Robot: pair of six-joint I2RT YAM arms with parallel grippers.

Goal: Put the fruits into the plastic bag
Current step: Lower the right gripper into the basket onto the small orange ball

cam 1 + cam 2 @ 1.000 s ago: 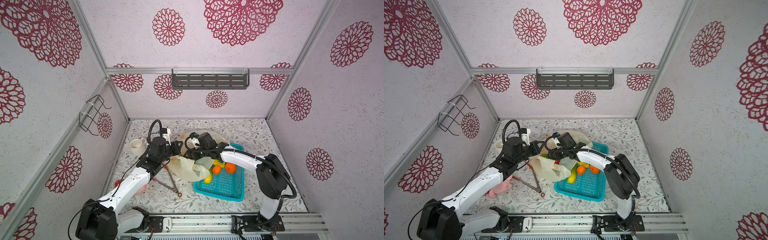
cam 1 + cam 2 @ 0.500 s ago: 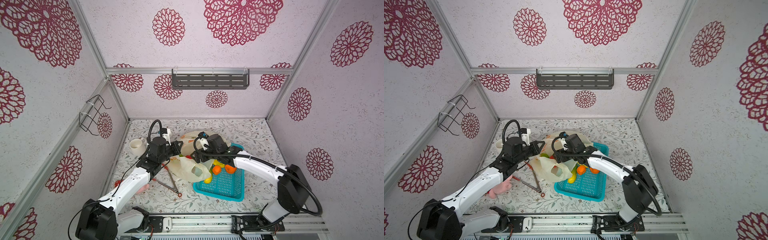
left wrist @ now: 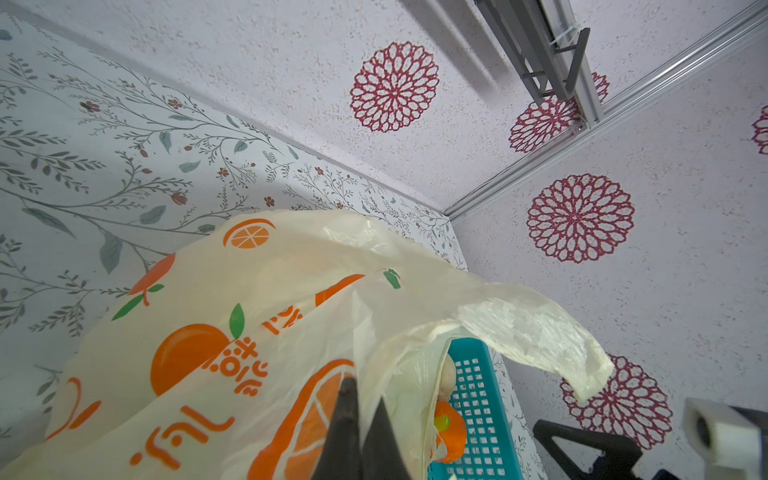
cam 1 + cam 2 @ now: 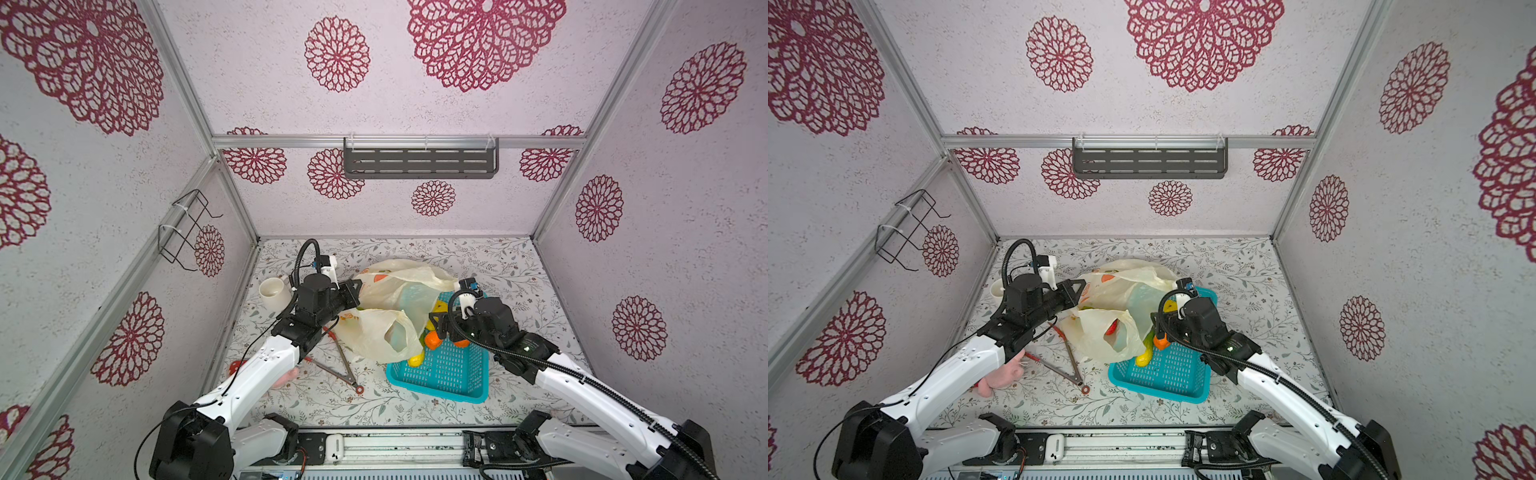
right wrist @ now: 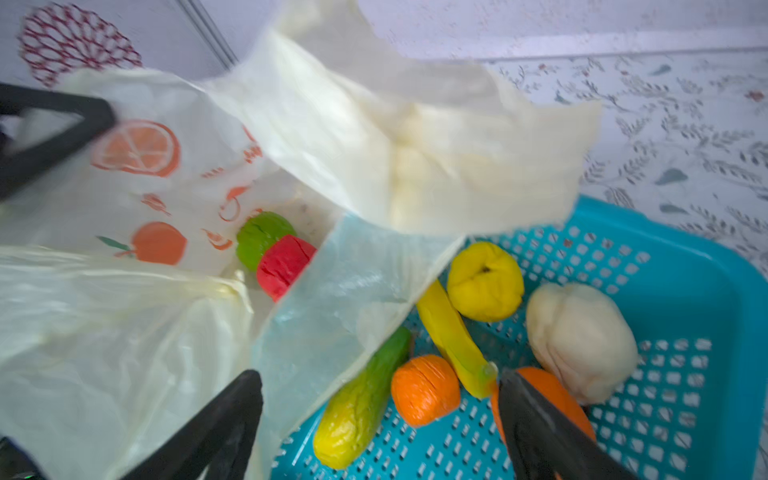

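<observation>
The cream plastic bag (image 4: 399,291) (image 4: 1121,286) lies at mid table, its mouth over the turquoise basket's far edge. My left gripper (image 4: 353,291) (image 3: 360,415) is shut on the bag's film, holding the rim up. Inside the bag (image 5: 374,137) lie a green ball (image 5: 262,237) and a red ball (image 5: 282,262). My right gripper (image 4: 436,328) (image 5: 380,399) hangs open over the basket, holding nothing. Below it lie a green-yellow long piece (image 5: 357,403), an orange (image 5: 424,390), a banana (image 5: 453,340), a yellow lump (image 5: 484,280), a whitish lump (image 5: 579,340) and a second orange (image 5: 548,390), partly hidden by a finger.
The turquoise basket (image 4: 444,374) (image 5: 685,291) sits right of centre. Metal tongs (image 4: 340,365) lie on the table under my left arm. A white cup (image 4: 272,291) stands at the left wall, and a pink plush toy (image 4: 1000,374) lies under my left forearm.
My right gripper has drawn back from the bag's mouth, to the right and nearer the front, and now hangs over the basket. The left gripper has kept its hold and place.
</observation>
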